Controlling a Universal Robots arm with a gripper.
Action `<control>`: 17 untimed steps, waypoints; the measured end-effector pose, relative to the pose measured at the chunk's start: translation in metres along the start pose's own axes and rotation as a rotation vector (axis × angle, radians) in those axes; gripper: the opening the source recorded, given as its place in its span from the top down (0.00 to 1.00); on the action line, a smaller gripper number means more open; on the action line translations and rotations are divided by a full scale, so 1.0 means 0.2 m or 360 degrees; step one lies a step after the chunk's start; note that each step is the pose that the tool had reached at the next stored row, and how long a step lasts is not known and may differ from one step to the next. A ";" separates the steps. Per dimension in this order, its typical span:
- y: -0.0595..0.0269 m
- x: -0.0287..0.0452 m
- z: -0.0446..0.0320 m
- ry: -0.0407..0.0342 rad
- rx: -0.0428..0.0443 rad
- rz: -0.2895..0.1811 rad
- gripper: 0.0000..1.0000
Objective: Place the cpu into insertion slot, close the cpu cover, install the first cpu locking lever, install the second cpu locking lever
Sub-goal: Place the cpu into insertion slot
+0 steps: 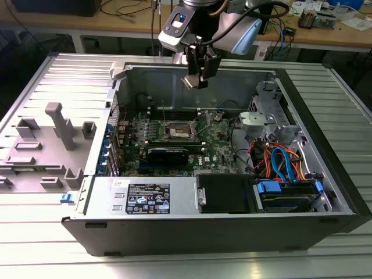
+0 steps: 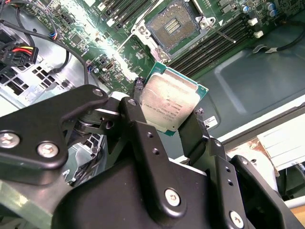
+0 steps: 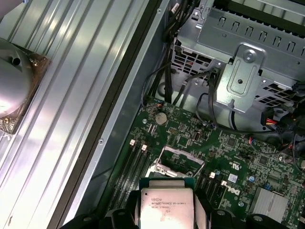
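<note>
A Universal Robots arm reaches down from the top of the exterior view over the far wall of an open computer case, its wrist turned so the gripper points down into the chassis. The black fingers are clamped on two opposite edges of the cpu, and the chip hangs in the air with its silver-grey top tilted. Both wrist views show the same grasp, with the cpu pinched between the finger pads and its green rim showing around the metal lid. Several lines of fine dark print run across that lid, and a black label crowded with white print and marks sits on the silver power supply box at the near side of the case. The insertion slot lies on the green motherboard well below the chip and a little toward the exterior view's left of it. The two are not touching. In the second wrist view the insertion slot sits uncovered with its contact field exposed, beside long dark memory slots. The case rests on a ribbed grey table, with blue and orange cables bundled at the exterior view's right.
</note>
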State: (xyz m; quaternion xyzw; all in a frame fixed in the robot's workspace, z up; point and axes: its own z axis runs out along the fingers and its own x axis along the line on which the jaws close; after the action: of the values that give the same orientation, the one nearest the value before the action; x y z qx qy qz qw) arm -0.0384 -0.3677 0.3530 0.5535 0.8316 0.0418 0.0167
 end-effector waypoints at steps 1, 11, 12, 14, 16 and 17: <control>0.000 0.000 0.000 0.0000 0.0000 0.0001 0.45; 0.000 0.000 0.004 -0.0009 -0.0002 0.0103 0.45; -0.001 0.000 0.004 -0.0009 -0.0002 0.0104 0.45; -0.001 0.000 0.004 -0.0009 -0.0002 0.0105 0.45; 0.000 0.000 0.004 -0.0009 -0.0002 0.0105 0.45; -0.001 0.000 0.004 -0.0009 -0.0002 0.0105 0.45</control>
State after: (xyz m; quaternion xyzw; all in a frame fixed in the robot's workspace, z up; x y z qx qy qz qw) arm -0.0385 -0.3677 0.3523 0.5807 0.8129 0.0412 0.0181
